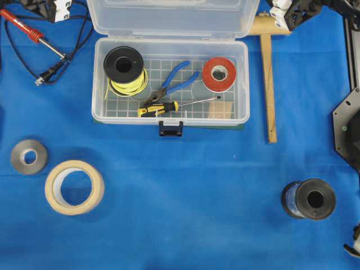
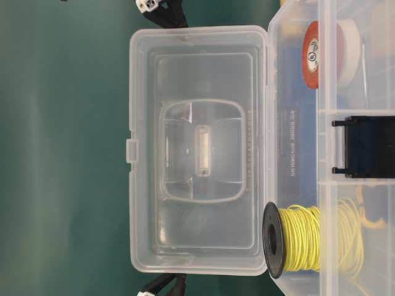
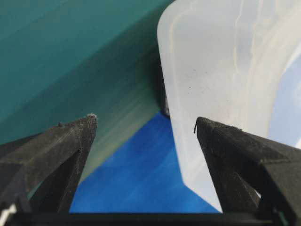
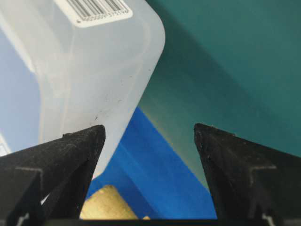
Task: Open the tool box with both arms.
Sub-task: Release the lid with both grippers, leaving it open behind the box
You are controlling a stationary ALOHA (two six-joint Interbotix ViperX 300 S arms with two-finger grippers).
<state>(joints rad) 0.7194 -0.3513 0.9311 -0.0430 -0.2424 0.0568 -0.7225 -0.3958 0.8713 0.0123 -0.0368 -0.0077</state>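
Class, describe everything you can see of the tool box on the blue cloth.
The tool box is a clear plastic rectangular case, standing open on the blue cloth. Its lid is swung back upright, with a handle moulded into it. A black latch hangs at the front. On the grid floor lie a yellow wire spool, blue pliers, a screwdriver and red tape. Both grippers are at the lid's sides.

Both grippers sit mostly off-frame overhead; the tool box lid looks cropped.
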